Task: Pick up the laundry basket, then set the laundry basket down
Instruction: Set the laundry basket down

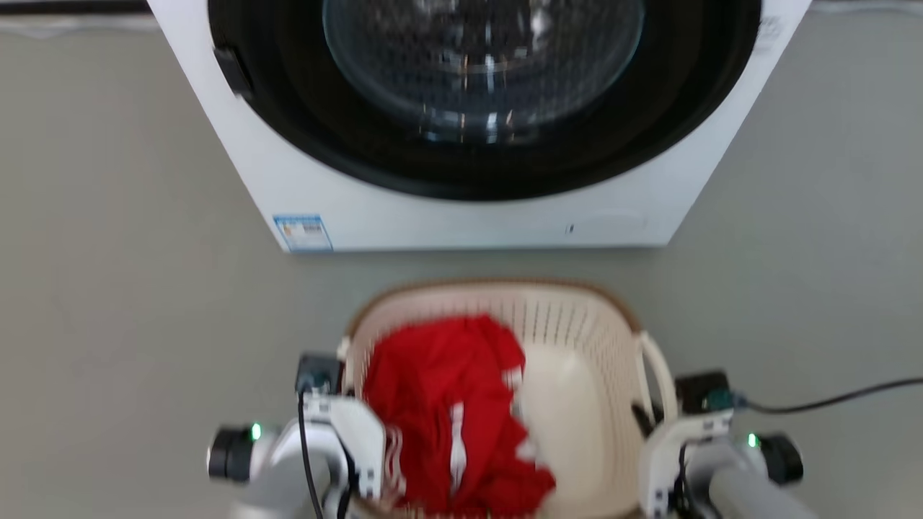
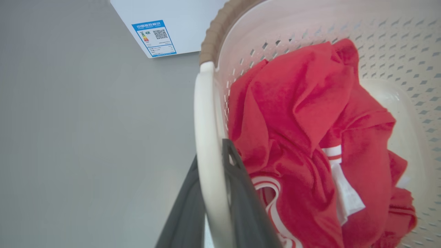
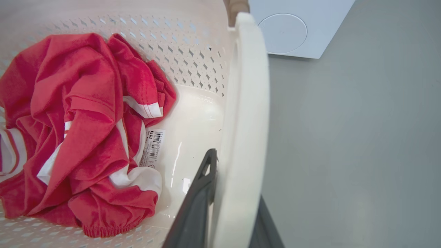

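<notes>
Left jaws are clamped on the basket by its left handle, right jaws on the right handle. Grasp made; lift unclear, set-down not yet done.

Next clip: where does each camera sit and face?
Head view: on the head, looking down at the laundry basket before the washing machine; left forearm, right forearm show.
Left wrist view: on the left wrist, along left gripper fingers astride the left handle.
Right wrist view: mirrored, right gripper fingers astride the right handle.
All share the red garment.
</notes>
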